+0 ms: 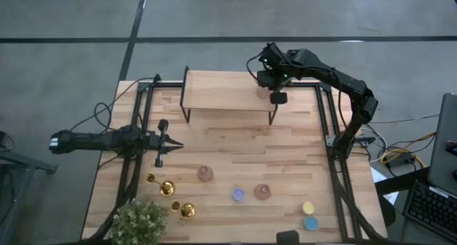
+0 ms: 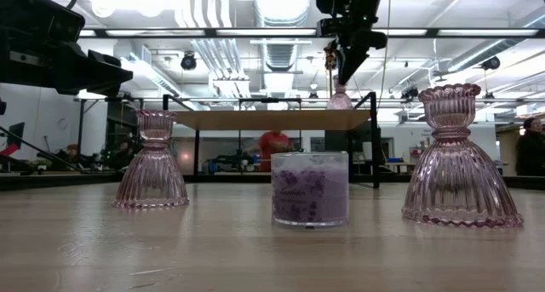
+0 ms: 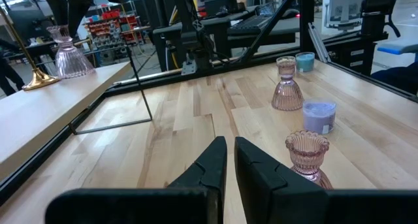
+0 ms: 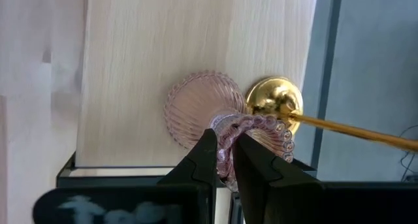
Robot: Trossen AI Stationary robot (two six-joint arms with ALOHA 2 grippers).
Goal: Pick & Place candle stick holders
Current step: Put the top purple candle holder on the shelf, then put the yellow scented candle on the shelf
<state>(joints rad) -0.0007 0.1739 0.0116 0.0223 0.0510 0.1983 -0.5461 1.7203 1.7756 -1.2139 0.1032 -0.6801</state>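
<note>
My right gripper (image 1: 275,95) is above the raised wooden shelf (image 1: 225,91) at the far side, shut on a pink ribbed glass holder (image 4: 196,110) that stands there. A gold candlestick (image 4: 274,96) stands on its round base right beside it; it also shows in the left wrist view (image 3: 36,80). Two more gold candlesticks (image 1: 161,185) (image 1: 183,210) stand upright at the table's near left. My left gripper (image 1: 171,143) is shut and empty, low over the table's left part. My right gripper pinches one side of the pink holder's scalloped cup rim (image 4: 225,129) between its two fingers; one finger seems to sit over the cup's mouth and the other outside it. The fingers point down from above. The holder stands upright, its base (image 2: 339,103) on the shelf.
Two more pink glass holders (image 1: 206,173) (image 1: 262,192) and a purple candle (image 1: 238,195) stand mid-table near the front. Yellow (image 1: 308,207) and blue (image 1: 310,222) candles sit at the near right. A potted plant (image 1: 139,223) is at the near left corner.
</note>
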